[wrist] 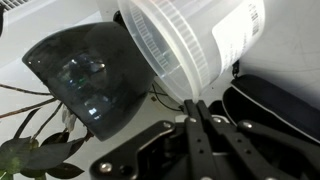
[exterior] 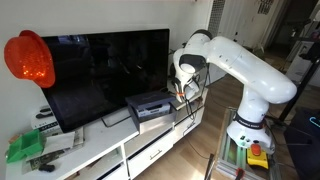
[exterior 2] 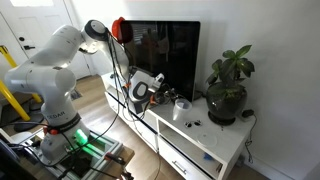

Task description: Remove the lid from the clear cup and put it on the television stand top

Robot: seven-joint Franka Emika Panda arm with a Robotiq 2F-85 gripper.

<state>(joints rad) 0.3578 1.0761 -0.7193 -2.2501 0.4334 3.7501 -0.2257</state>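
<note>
In the wrist view my gripper has its two fingers pressed together on the lower edge of the whitish lid of the clear cup. The cup is translucent with a ribbed band and a label, and it fills the top of the frame, tilted. In the exterior views the gripper is low over the white television stand top, between the grey device and the plant pot. The small cup is plainly visible in the second one.
A dark round pot with a leafy plant stands close beside the cup. A grey box-shaped device and a large television are behind the gripper. Thin cables lie on the stand. A red object and green items are at the far end.
</note>
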